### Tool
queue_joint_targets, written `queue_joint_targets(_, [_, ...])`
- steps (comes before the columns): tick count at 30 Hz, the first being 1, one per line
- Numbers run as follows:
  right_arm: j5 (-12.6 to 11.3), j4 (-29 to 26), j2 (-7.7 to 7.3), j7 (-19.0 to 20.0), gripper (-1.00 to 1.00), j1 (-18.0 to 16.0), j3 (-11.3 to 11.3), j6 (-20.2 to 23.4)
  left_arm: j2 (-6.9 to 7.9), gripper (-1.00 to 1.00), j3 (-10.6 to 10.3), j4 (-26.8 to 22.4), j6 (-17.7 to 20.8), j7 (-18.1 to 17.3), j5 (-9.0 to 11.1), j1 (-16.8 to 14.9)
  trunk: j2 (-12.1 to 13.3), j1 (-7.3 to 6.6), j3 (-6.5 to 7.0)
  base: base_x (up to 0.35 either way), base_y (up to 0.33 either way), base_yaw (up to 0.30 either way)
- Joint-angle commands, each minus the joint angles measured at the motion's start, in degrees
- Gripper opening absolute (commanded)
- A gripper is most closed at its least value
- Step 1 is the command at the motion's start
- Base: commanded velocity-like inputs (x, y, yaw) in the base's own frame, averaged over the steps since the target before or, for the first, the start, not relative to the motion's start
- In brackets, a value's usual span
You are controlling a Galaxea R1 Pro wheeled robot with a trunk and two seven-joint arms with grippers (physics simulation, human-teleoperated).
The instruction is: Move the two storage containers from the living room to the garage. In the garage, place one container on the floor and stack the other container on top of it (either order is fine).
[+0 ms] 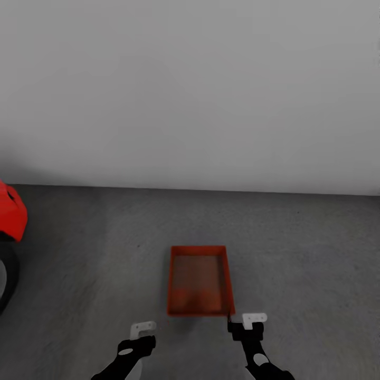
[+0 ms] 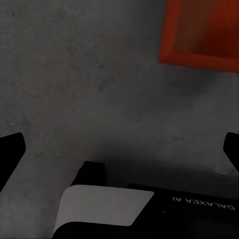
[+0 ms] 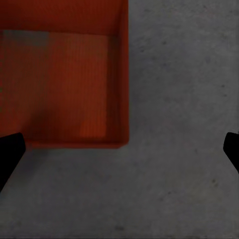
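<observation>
While I hold the rig facing the white wall (image 1: 190, 89) of the garage, one storage container (image 1: 200, 281) sits upright and empty on the floor (image 1: 295, 248), just ahead of both arms and roughly centred between them. I see only this one bin, so I judge the first placement done and the stacking not yet done.

My right gripper (image 1: 248, 326) hovers just behind the bin's near right corner; from its wrist camera the fingertips stand at the two frame edges with the bin's corner and concrete between them, so it is spread wide and holds nothing. My left gripper (image 1: 138, 338) hangs off the bin's near left corner, apart from it, with its fingertips likewise far apart over bare floor.

The risks I weigh from here:
- The right gripper is very near the bin's wall. A careless swing while turning away could nudge the bin askew, which would make it harder to set the second squarely on top.
- The red car (image 1: 11, 214) sits at my left, its wheel (image 1: 6, 274) close to the frame edge. Turning the base that way could clip it.
- When I come back, setting the second bin down off-centre could leave it tilted on the rim or sliding off.
</observation>
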Motion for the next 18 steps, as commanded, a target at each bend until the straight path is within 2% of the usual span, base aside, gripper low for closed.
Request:
queue_joint_targets(1, [-0.5,0.1,0.00,-0.3,1.00,0.0,0.5,-0.2,0.04,1.00,-0.5,-0.1,0.2,0.4,0.5,0.0,0.0,-0.03,-0.04,-0.301,0.135,0.000])
queue_joint_targets(18, [-0.5,0.1,-0.01,-0.3,1.00,0.0,0.5,-0.2,0.04,1.00,-0.5,-0.1,0.2,0.4,0.5,0.0,0.0,-0.03,-0.04,-0.304,0.139,0.000])
